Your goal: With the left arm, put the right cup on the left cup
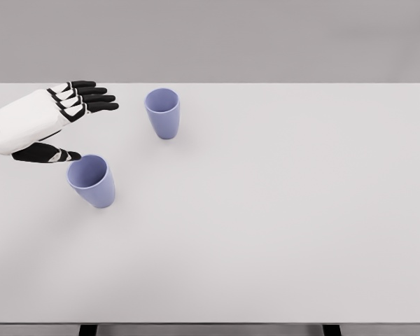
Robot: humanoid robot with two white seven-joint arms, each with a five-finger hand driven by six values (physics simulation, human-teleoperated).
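While the left hand hovers open, the right cup stands just beside it.

We see two lavender-blue cups standing upright and open-mouthed on the white surface, well apart: the right cup toward eleven o'clock of centre, the left cup at about nine o'clock, nearer us.

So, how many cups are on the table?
2. The right cup stands farther back; the left cup stands nearer, just below the open left robot hand. None seems hidden.
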